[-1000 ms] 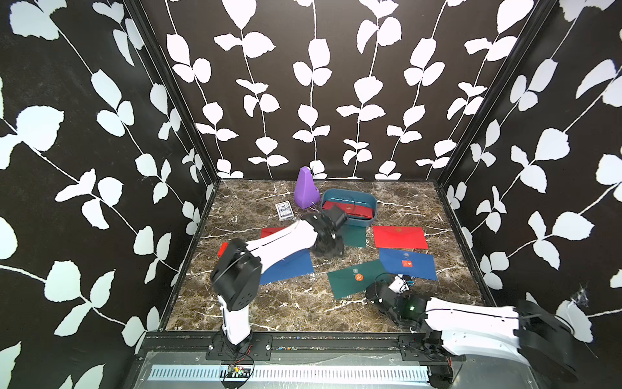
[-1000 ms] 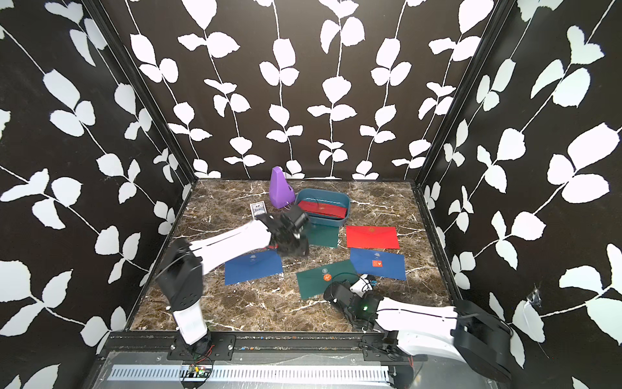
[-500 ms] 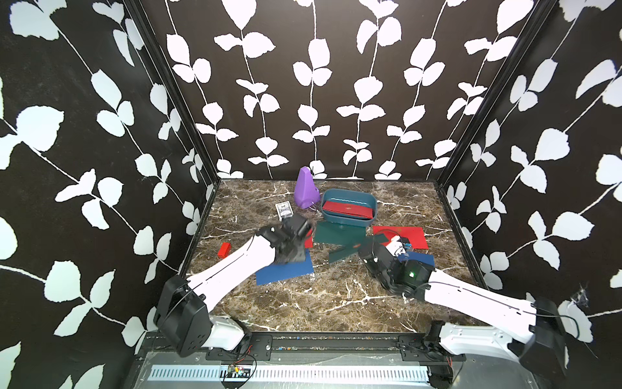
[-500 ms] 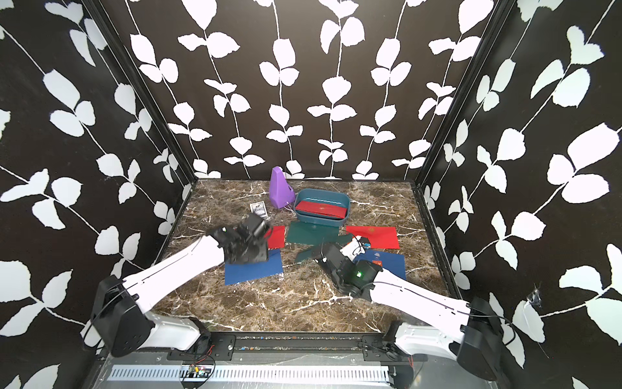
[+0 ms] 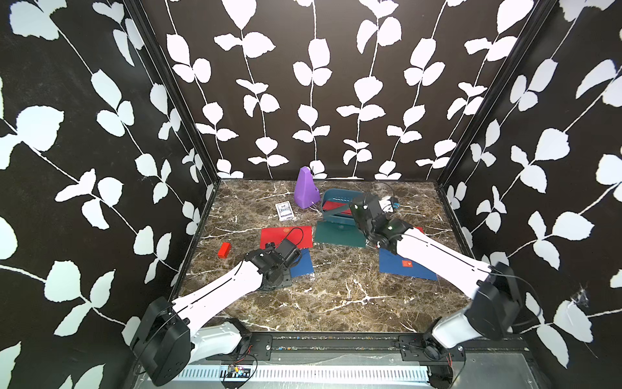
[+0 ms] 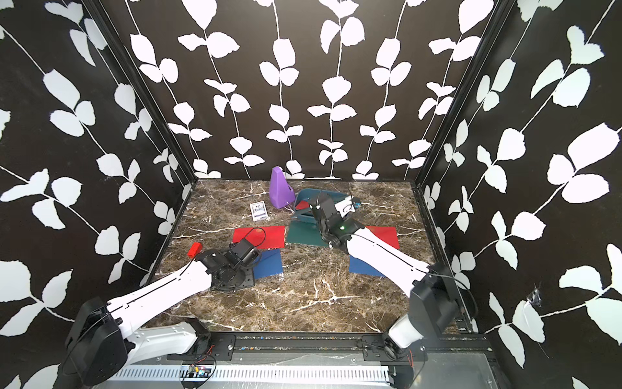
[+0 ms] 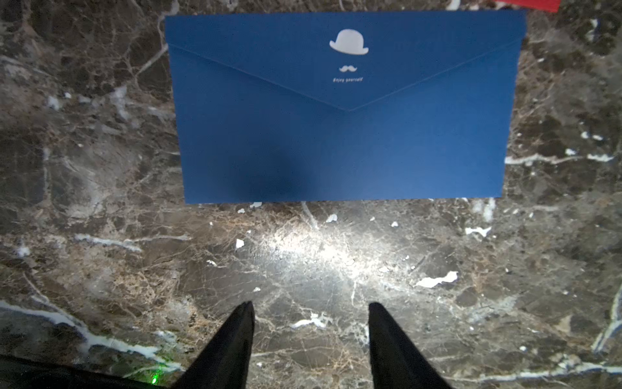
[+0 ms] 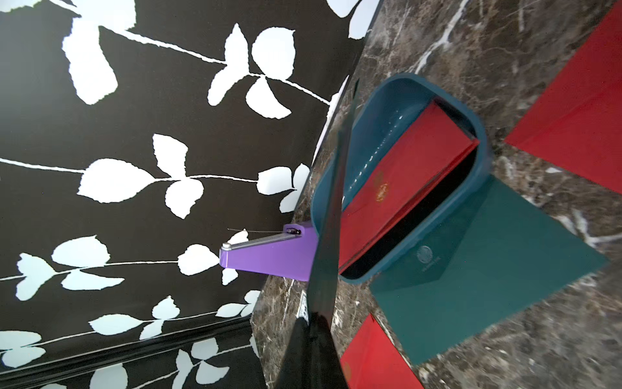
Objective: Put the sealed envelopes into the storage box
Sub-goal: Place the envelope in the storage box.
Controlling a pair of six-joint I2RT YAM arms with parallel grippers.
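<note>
The teal storage box [image 5: 340, 194] [image 8: 484, 161] stands at the back with a red envelope [image 8: 393, 188] lying in it. My right gripper [image 8: 311, 323] is shut on a dark green envelope [image 8: 331, 202], held edge-on above the box's rim. A second green envelope [image 5: 336, 234] lies flat against the box's front. My left gripper [image 7: 309, 304] is open over bare marble, just short of a navy envelope [image 7: 343, 134] [image 5: 304, 264]. Other envelopes on the table: red [image 5: 286, 235], red [image 6: 387, 234], and navy with a sticker [image 5: 404, 266].
A purple pyramid [image 5: 305, 188] stands just left of the box. A white card pack [image 5: 284, 211] lies in front of it. A small red block [image 5: 223, 250] sits near the left wall. Black leaf-patterned walls close in three sides.
My right arm has swung from the front of the table to the box at the back, carrying the green envelope. My left arm has drawn back from the box to the navy envelope.
</note>
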